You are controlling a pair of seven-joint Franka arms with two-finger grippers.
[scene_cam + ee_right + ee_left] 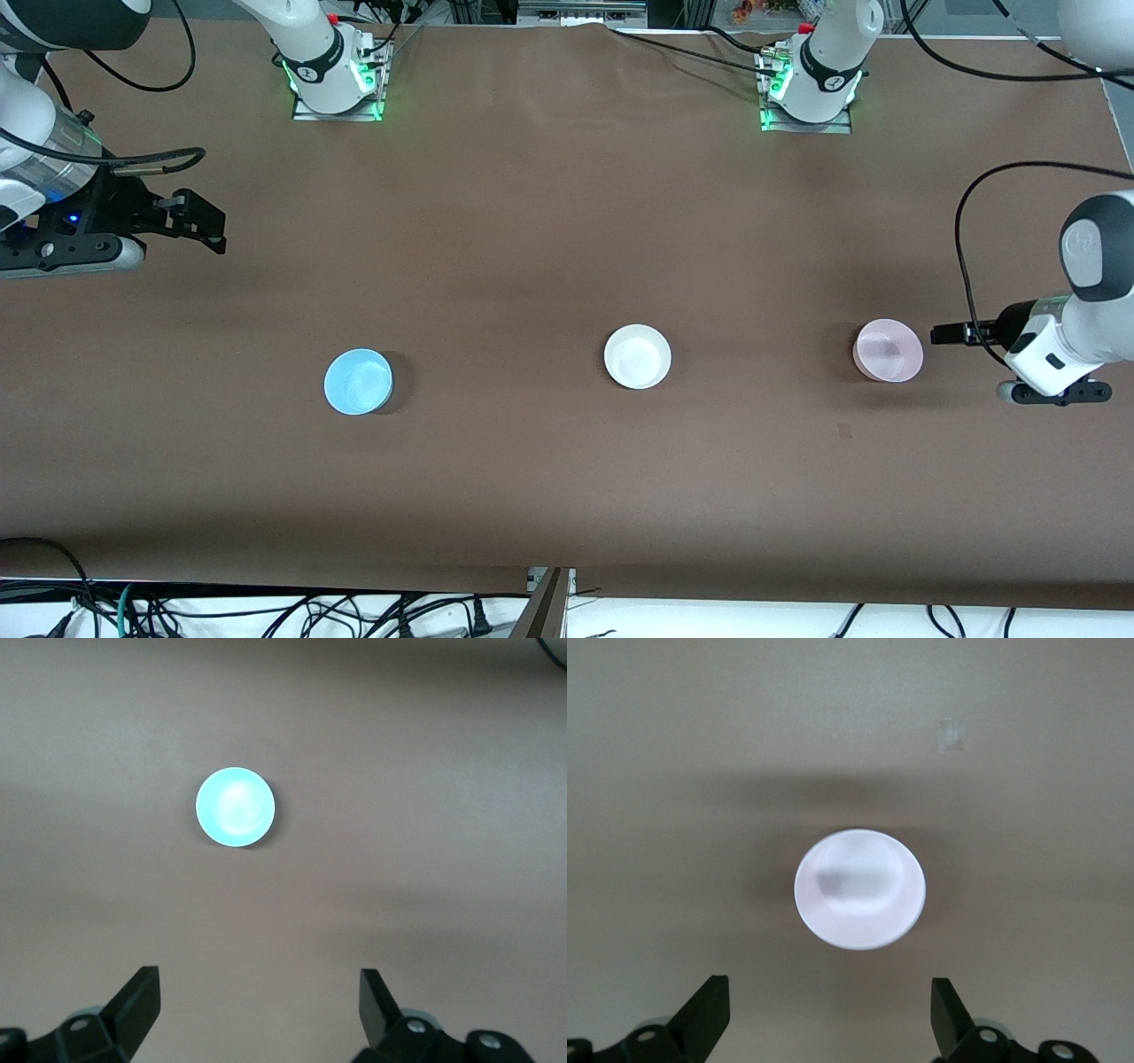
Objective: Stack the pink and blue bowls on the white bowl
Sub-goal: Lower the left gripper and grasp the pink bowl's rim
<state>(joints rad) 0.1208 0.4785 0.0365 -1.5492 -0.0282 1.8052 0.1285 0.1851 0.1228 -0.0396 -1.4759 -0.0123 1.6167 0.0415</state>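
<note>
From across the room, three bowls are sitting in a row on the brown bench (567, 221): the blue bowl (358, 381) toward the right arm's end, the white bowl (637, 356) in the middle, the pink bowl (888, 350) toward the left arm's end, all well apart. The left pincer (946, 334) is hanging just beside the pink bowl, while the right pincer (199, 221) is hovering over bare bench, well away from the blue bowl. In the left wrist view the fingers (709, 1014) are standing wide apart, holding nothing, with the pink bowl (860, 889) centred ahead of them. In the right wrist view the fingers (140, 1001) are likewise spread and empty, the blue bowl (236, 807) lying farther off. I reckon a shallow, light bowl could skid or tip if one finger meets the rim first, and both arms heading for the white bowl together could collide.
</note>
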